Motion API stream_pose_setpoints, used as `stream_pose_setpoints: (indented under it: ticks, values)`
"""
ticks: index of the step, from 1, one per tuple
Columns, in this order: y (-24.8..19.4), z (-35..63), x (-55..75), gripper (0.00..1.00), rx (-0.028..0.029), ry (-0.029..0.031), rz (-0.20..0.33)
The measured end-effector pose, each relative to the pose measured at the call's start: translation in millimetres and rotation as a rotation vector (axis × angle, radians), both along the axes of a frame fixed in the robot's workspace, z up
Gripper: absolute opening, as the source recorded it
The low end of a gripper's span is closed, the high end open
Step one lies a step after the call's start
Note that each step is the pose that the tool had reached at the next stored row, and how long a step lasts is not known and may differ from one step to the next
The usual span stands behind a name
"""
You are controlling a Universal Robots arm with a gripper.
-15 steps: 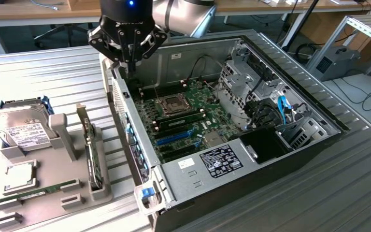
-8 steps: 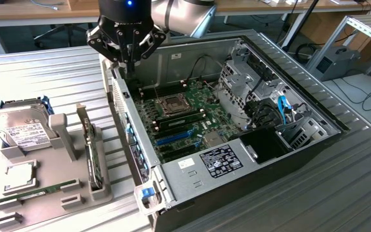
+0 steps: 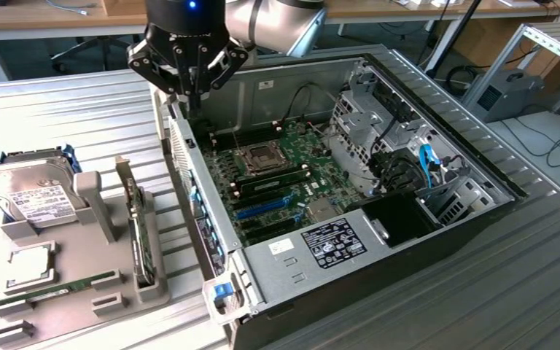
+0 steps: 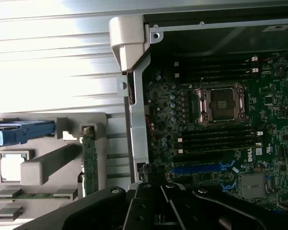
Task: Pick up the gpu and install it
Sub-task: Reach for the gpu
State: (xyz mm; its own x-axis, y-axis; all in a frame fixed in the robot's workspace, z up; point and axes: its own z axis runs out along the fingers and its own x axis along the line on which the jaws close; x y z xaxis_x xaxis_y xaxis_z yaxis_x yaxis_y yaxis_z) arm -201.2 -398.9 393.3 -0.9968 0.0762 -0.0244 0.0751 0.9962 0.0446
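The gpu (image 3: 140, 232) is a thin dark card with a silver bracket. It stands on edge in a slot of the grey holder (image 3: 93, 195) at the exterior view's left. The wrist view shows the gpu (image 4: 90, 165) edge-on as a narrow green strip in the holder (image 4: 43, 168). My gripper (image 3: 190, 100) hangs shut and holds nothing. It is over the rear wall of the open computer case (image 3: 378, 251), well above and away from the card. In the wrist view, the black fingers (image 4: 145, 203) meet over the case's edge.
The holder also carries a silver hard drive (image 3: 25, 194) in a blue frame, a square processor (image 3: 31, 264) and a green memory stick (image 3: 58, 290). Inside the case lie the motherboard's processor socket (image 3: 260, 157), blue card slots (image 3: 262, 208) and the drive cages (image 3: 378, 138). A ribbed metal table (image 3: 76, 109) surrounds everything.
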Motion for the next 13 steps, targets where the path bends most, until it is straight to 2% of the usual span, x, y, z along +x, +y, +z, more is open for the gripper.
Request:
stream_pose_setpoints:
  ticks: [13]
  values:
    - [0.0, 0.0, -4.1, 0.11, 0.0, 0.0, 0.0]
